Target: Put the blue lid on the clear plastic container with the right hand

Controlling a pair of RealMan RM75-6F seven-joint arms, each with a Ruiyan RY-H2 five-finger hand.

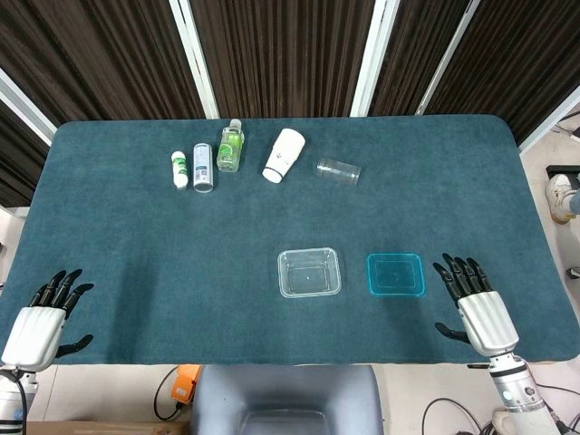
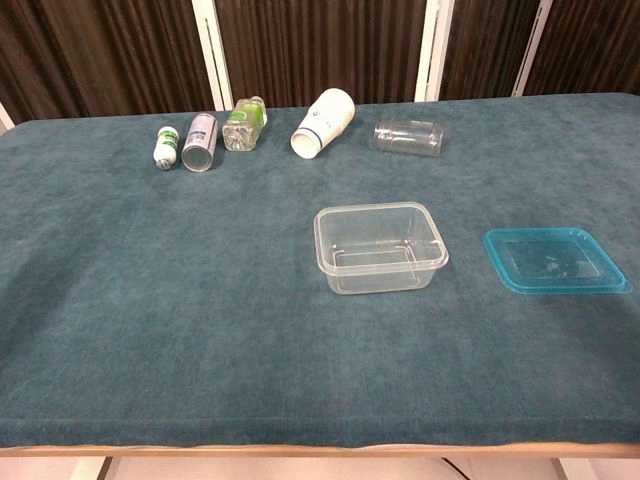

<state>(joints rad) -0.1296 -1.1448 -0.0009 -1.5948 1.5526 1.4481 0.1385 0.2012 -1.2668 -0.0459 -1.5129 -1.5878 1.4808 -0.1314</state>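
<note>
clear container [image 2: 380, 248] open, upright | blue lid [image 2: 555, 259] flat beside it, seemingly apart

1. A small white bottle [image 1: 179, 169] with a green label lies near the table's [image 1: 127, 245] far edge, leftmost in a row.
2. A silver can [image 1: 202, 168] lies just beside it.
3. A clear bottle with a green label [image 1: 230, 146] comes next.
4. A white paper cup [image 1: 284, 155] lies on its side.
5. A clear glass jar [image 1: 338, 170] lies on its side, last in the row.

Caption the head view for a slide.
Both hands, left and right, rest open; blue lid lies beside the empty clear plastic container.
</note>
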